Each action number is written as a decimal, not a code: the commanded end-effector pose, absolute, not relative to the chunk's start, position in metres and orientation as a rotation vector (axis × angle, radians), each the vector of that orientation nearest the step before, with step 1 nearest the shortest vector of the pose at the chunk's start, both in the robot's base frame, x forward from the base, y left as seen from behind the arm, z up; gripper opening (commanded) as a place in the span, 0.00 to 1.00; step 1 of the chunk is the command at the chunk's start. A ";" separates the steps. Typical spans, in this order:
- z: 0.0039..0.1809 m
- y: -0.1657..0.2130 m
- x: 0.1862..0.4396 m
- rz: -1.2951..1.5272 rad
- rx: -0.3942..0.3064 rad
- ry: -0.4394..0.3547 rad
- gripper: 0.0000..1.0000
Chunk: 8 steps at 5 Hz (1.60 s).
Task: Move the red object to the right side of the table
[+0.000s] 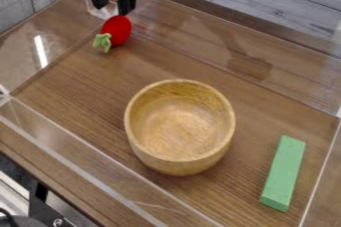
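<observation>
The red object [118, 29] lies on the desk [80, 82] just below my claw [110, 4], toward the near side of it as the camera sees things, with its green leafy end pointing away from me and down toward the left wall. It rests on the wood, apart from my fingers as far as I can tell (the gap is small and the view is steep, so I cannot rule out a light touch at its top edge). My claw hangs over the far left corner, pointing straight down, released and spread wide, with nothing in it.

Farther out from my claw, toward the middle of the desk, stands the wooden bowl [180, 125], empty and well apart from the fruit. Beyond that, at the corner farthest from me, lies the flat green block [282, 172], close to the right wall. Clear low walls run round the desk.

I judge the step in hand to be the approach: I am lined up near the fruit but not yet around it, and the carrying has not begun. The next move, I think, calls for shifting slightly toward the fruit so it sits between my fingers, sinking until they straddle its round body, then clenching gently, since a small rounded thing may roll or squirt out. After that comes a lift high enough to clear the bowl's rim on the way across to the right side, setting down short of the green block.
</observation>
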<state>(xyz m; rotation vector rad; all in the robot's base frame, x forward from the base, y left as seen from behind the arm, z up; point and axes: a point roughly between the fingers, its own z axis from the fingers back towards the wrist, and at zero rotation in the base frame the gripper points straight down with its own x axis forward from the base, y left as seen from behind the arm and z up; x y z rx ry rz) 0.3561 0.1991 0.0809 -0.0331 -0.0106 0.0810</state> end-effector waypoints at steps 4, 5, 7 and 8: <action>0.107 0.209 0.361 0.067 -0.014 -0.105 1.00; 0.096 0.207 0.364 0.069 -0.008 -0.088 1.00; 0.073 0.205 0.370 0.073 0.002 -0.051 1.00; 0.061 0.203 0.372 0.074 0.002 -0.032 1.00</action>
